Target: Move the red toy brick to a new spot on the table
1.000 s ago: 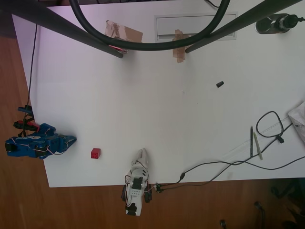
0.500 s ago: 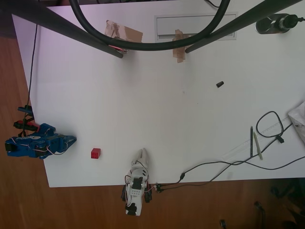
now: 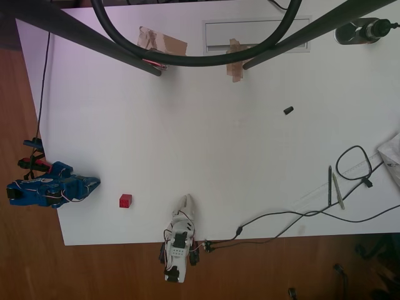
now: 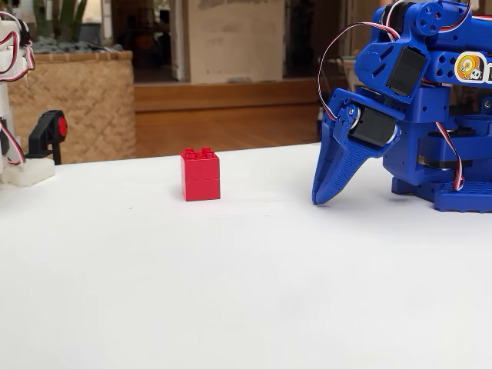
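I see the red toy brick (image 3: 125, 200) standing upright on the white desk (image 3: 206, 156) at 3 o'clock of my blue pincer (image 3: 92, 184) in the overhead view, near it but apart and untouched. In the fixed view the pincer (image 4: 323, 196) points tip-down at the desk with its fingers pressed together, pinching nothing. I judge the brick (image 4: 200, 175) light, rigid and smooth-sided, so I would grip its two flat vertical faces below the studs.

White table (image 3: 187, 144), red toy brick (image 3: 125, 200) near its edge, small black stub (image 3: 288, 110), brown tape patches (image 3: 164, 42)
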Available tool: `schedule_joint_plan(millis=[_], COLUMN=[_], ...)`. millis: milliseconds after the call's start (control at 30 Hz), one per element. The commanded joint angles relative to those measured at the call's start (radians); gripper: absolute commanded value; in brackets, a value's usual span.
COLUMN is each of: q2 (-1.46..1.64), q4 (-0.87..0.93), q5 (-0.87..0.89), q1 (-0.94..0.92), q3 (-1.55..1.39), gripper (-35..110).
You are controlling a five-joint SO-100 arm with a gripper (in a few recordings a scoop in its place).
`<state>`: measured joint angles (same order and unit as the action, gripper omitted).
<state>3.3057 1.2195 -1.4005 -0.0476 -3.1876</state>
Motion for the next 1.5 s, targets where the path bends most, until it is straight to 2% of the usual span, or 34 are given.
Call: schedule_joint_plan(millis=[0,267,567,800,1033,1467], q2=[-0.037,-0.440,-0.894,-1.039,-1.152,-1.238], q4=[-0.075,-0.325,-0.462,-0.729,-0.911,-1.026], q5=[-0.032,-0.066,-0.100,-0.319,-0.419,-0.462], q1=[-0.037,-0.069,-0.149,-0.284,-0.370,-0.430], q3=[-0.011,0.290,0.719,0.726,0.710,0.604], gripper=[0,2,18,30,35,35])
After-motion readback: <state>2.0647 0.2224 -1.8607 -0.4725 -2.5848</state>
